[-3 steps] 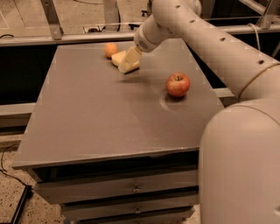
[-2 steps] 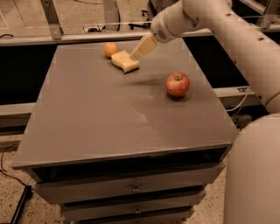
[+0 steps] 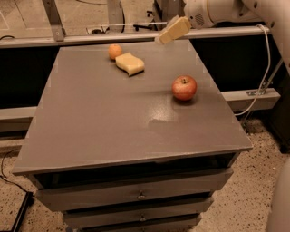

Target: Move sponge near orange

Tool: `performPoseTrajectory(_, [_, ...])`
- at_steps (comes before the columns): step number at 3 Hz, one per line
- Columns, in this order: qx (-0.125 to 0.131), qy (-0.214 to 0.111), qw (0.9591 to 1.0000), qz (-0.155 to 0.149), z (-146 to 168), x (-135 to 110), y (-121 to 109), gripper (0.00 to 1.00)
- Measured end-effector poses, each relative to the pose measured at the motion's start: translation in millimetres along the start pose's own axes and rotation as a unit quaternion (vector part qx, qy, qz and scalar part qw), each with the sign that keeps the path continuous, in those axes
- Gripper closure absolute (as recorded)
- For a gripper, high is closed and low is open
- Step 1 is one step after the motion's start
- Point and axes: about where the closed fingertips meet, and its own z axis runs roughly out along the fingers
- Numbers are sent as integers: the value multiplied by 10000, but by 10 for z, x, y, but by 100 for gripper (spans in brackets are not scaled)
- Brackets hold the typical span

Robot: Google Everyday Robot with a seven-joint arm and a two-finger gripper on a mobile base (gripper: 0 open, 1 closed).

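Currently on your station, item by item. Gripper (image 3: 173,30): raised above the far edge of the table (image 3: 113,127), at the end of the white arm (image 3: 213,13) that enters from the upper right. You cannot tell from this view whether it is open or closed, and it touches none of the items below. Sponge (image 3: 130,63): pale yellow, wavy-edged, lying flat on the tabletop below the gripper and to its left as the camera sees it, apart from it. Orange (image 3: 114,51): small and round, farther left of the gripper than the sponge is, just beside the sponge's far left corner; whether the two touch you cannot tell. Apple (image 3: 184,87): red, stem dimple up, standing on the table below the gripper and slightly to its right, well apart from sponge and orange. Table: grey top, with drawers (image 3: 140,192) stacked in its front. Rail (image 3: 90,38): metal, running behind the table, passing just under the gripper. Cable (image 3: 266,50): white, hanging to the right of the gripper, beyond the table's edge.
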Motion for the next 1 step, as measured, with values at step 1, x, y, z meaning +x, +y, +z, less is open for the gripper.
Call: performPoseTrajectory(1, [15, 2, 10000, 5, -33, 26, -12, 0])
